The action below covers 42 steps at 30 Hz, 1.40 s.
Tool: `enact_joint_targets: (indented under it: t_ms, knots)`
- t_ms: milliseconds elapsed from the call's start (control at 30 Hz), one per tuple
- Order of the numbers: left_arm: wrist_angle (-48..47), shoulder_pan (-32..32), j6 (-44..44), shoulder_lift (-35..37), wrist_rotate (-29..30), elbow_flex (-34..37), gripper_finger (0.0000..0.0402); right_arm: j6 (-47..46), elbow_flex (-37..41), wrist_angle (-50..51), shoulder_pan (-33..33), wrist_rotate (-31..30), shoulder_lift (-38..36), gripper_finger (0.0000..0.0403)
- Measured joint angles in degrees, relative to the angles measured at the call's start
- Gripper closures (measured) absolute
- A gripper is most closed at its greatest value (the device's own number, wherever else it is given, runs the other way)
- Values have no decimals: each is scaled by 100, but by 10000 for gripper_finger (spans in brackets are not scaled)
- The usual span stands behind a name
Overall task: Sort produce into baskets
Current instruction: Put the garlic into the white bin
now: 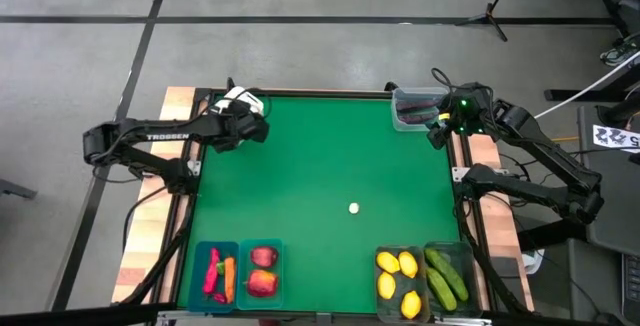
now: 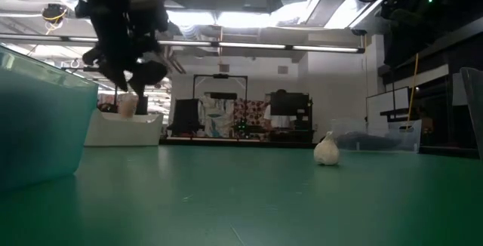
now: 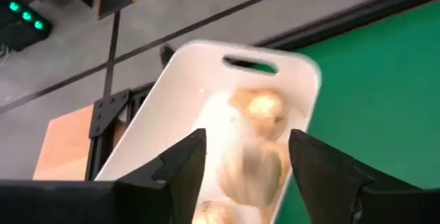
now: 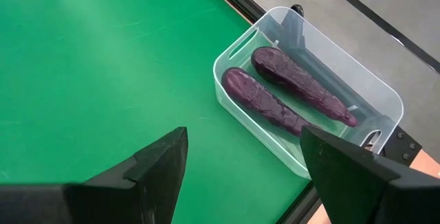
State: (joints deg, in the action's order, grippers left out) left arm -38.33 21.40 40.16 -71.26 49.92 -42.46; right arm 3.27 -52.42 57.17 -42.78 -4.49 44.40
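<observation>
My left gripper [image 3: 247,138] hangs open over the white box [image 3: 185,80] at the table's far left corner [image 1: 240,101]. A blurred garlic bulb [image 3: 253,165] shows in the gap between its fingers, apart from both, just above the box. Another garlic bulb [image 3: 261,108] lies in the box. In the low view a pale bulb [image 2: 127,104] shows right under that gripper [image 2: 132,80]. One garlic bulb [image 1: 353,207] rests on the green mat. My right gripper [image 4: 244,138] waits open above the clear tub [image 4: 237,42] at the far right, in which two eggplants [image 4: 265,100] lie.
Along the near edge stand two teal bins, one with red peppers and a carrot [image 1: 218,274] and one with apples [image 1: 262,271]. Two dark-tinted bins hold lemons [image 1: 398,274] and cucumbers [image 1: 446,276]. The middle of the green mat [image 1: 320,166] bears only the loose garlic.
</observation>
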Motion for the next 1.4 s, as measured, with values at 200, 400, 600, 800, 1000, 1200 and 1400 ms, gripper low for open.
enact_joint_targets:
  t_ms: [200, 400, 600, 800, 1000, 1200, 1400]
  knots:
    - [168, 390, -127, 0, -56, 376, 180, -1, 0, 2, 2, 0, 0, 121]
    - [662, 279, -636, 4, -609, 396, 178, 0, 0, 0, 0, 0, 0, 121]
    - [2943, -494, -1581, 78, -2079, 396, 178, -1, 0, -9, 1, 0, 0, 121]
    - [5700, -1759, -3312, -192, -3441, 393, 178, 0, 0, -62, 0, 0, 0, 121]
    - [7229, -2462, -3938, -799, -3448, 391, 178, -2, 0, -101, 0, 0, 0, 121]
    - [7459, -2665, -4119, -1820, -3668, 77, 178, -137, 0, -98, 2, 0, -2, 121]
    - [7711, -2746, -4195, -2968, -4236, -461, 178, -151, 0, -94, 0, 1, 0, 121]
